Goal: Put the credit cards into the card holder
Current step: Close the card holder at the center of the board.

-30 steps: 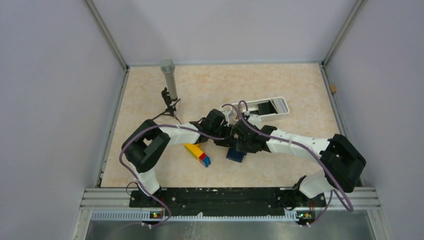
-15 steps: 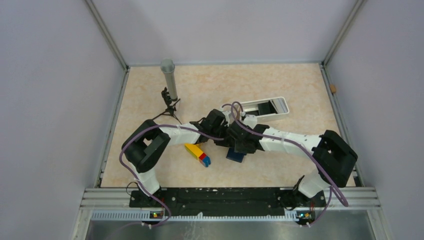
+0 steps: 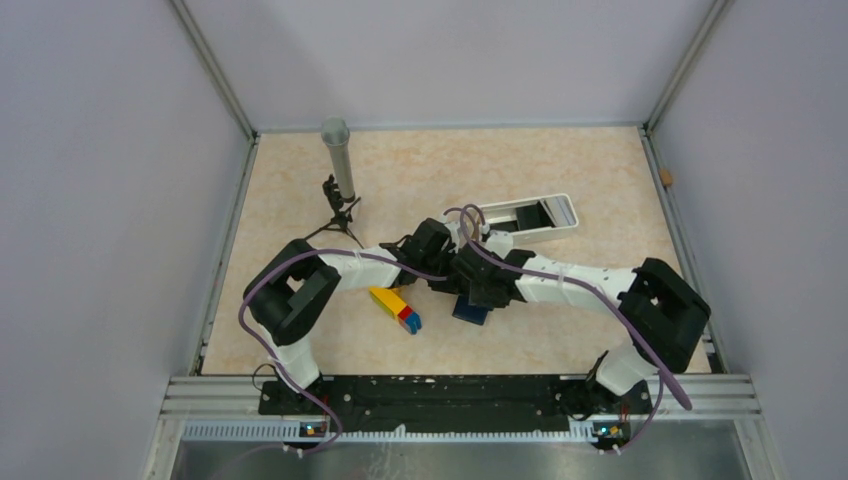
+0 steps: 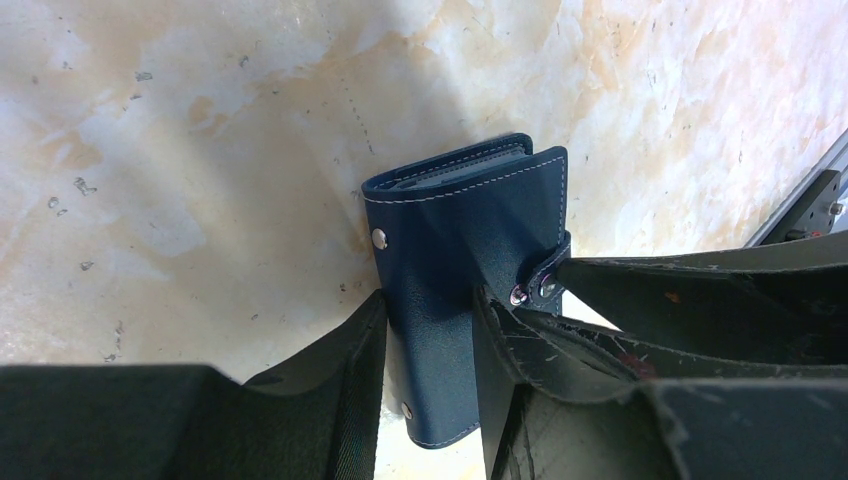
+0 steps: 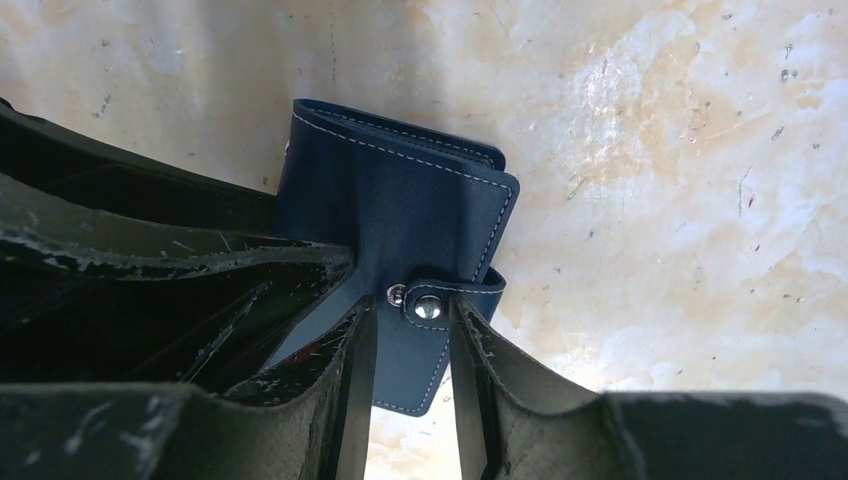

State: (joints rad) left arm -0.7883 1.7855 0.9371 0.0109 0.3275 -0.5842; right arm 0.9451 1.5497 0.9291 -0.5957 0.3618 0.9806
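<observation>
Card holder (image 4: 460, 220) | folded | gripped by left hand (image 4: 428, 300) | right hand (image 5: 412, 310) closing on strap (image 5: 478, 284)

Pale lilac-grey walls (image 3: 100, 200) stand to the left, back and right of a beige marbled tabletop (image 3: 560, 160), with metal posts (image 3: 213, 70) at the far corners and a metal rail (image 3: 210, 395) along the near edge, all in soft, even light.

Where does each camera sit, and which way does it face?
Top external: above and behind the robot, looking down at the table; left arm and right arm show.
Left wrist: on that wrist, looking down past the left gripper clamping the card holder.
Right wrist: on that wrist, looking down past the right gripper on its snap strap.
Shared: both wrist views show the card holder.
</observation>
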